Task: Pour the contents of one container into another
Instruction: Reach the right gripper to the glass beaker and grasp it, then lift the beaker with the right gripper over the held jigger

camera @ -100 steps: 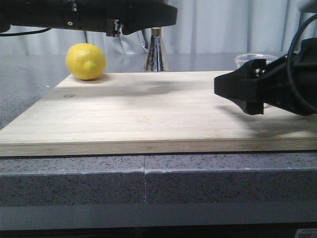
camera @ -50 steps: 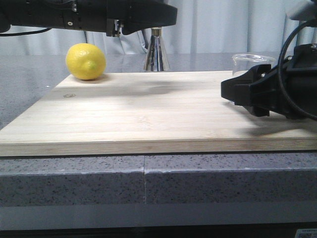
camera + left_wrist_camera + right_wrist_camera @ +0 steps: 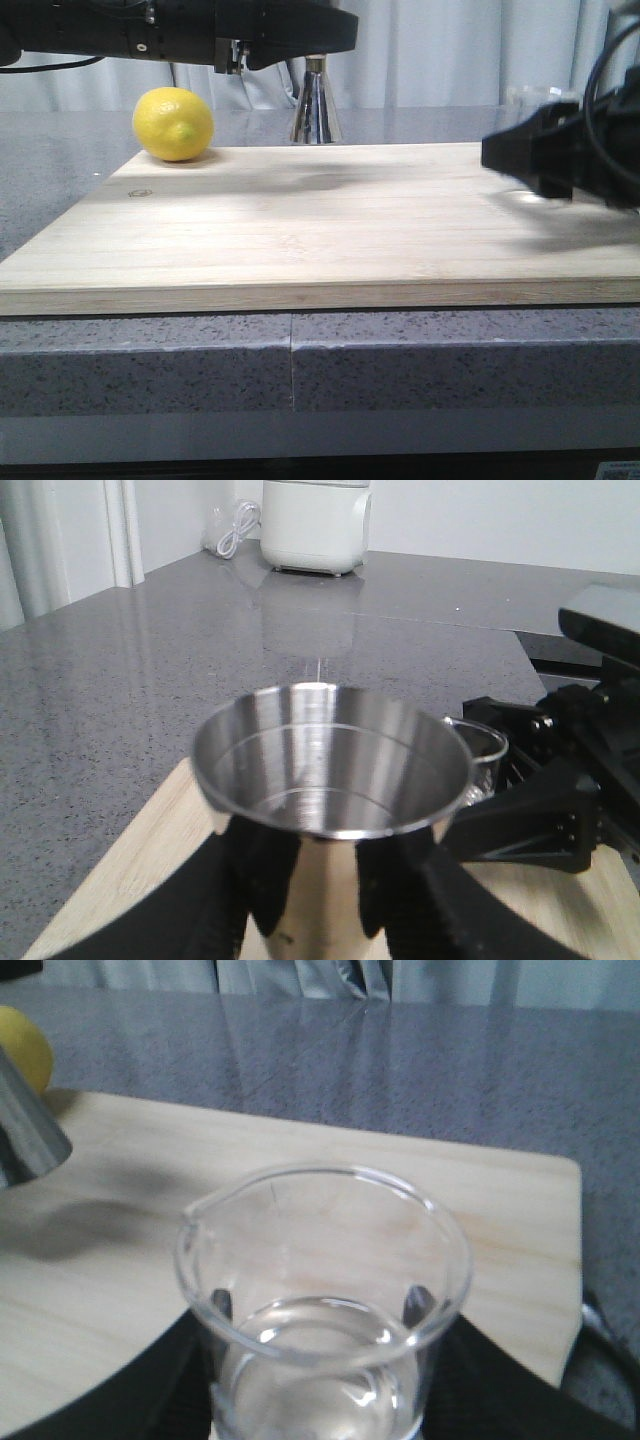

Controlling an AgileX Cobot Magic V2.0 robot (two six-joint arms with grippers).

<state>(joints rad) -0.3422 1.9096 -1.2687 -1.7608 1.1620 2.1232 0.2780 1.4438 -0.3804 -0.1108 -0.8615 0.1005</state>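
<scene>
Right tool clamps the clear glass beaker of liquid above the wooden board's right side, while the left tool clamps the steel jigger at the board's far edge, near a lemon.

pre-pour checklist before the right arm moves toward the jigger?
1. Beaker gripped by right end effector: ok.
2. Beaker upright, clear liquid inside: ok.
3. Jigger gripped by left end effector: ok.
4. Jigger mouth up and looks empty: ok.
5. Beaker lip over jigger mouth: not ok; beaker sits off to one side.
6. Lemon off the pour path: ok, at the board's far left corner.
</scene>
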